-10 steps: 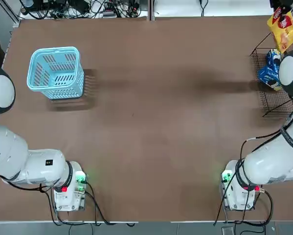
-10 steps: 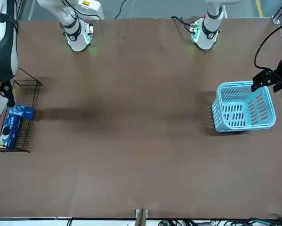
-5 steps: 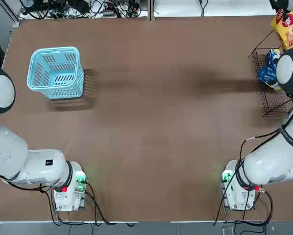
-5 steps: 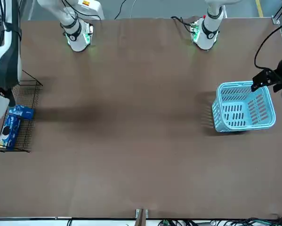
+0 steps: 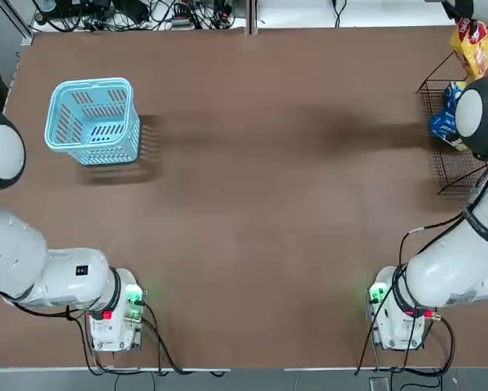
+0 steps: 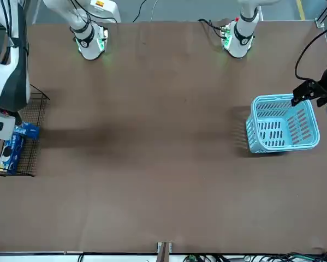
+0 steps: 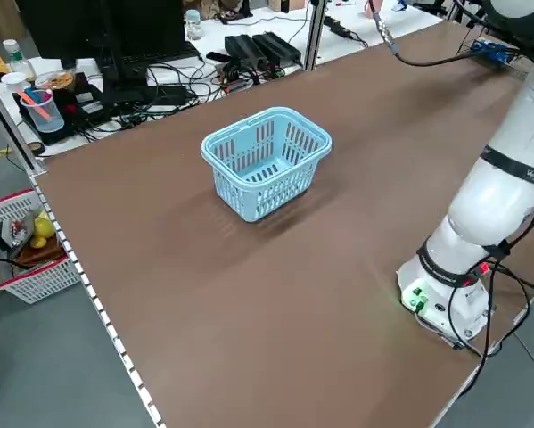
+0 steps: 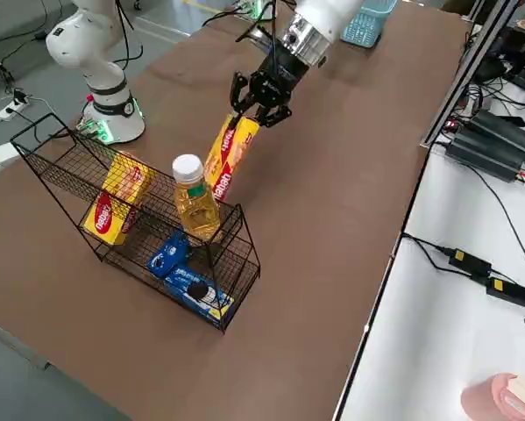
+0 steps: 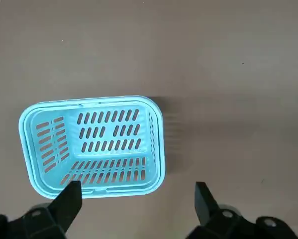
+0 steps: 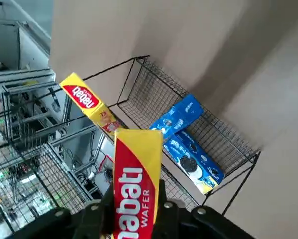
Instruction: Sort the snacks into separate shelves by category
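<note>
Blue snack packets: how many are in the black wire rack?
2: one in the rack with a cookie picture, the other right by it. The arm may hide more.

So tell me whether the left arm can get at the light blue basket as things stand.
Probably yes: the left gripper is open and holds nothing above the table near the basket, and nothing visible stands between them.
</note>
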Controlling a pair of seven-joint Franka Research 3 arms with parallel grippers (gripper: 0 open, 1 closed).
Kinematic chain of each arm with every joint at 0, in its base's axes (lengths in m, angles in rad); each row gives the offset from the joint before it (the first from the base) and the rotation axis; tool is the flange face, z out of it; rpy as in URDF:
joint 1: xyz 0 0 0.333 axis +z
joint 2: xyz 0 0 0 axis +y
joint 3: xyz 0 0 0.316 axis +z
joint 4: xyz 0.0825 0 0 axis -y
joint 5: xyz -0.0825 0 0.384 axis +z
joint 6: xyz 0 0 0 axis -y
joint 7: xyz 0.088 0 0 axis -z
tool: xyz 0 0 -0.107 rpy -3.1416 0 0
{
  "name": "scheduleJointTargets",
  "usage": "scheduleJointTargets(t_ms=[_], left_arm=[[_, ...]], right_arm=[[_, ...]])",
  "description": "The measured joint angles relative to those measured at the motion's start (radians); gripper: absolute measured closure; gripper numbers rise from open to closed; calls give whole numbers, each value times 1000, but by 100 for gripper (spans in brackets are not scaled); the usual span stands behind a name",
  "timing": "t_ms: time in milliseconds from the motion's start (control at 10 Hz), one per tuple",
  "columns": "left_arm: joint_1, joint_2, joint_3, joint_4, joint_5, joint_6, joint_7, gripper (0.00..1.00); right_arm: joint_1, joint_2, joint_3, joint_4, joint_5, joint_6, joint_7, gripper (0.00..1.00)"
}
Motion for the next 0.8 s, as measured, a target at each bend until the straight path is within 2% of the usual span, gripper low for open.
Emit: scheduleJointTargets(t_ms=[300, 800], left_arm=[[0, 0, 0, 0, 0, 0, 0, 0], [0, 0, 0, 0, 0, 13, 0, 0]], right_arm=[[-1, 1, -1, 2, 5, 0, -184, 68], [-27, 1, -8, 11, 4, -1, -260, 68]])
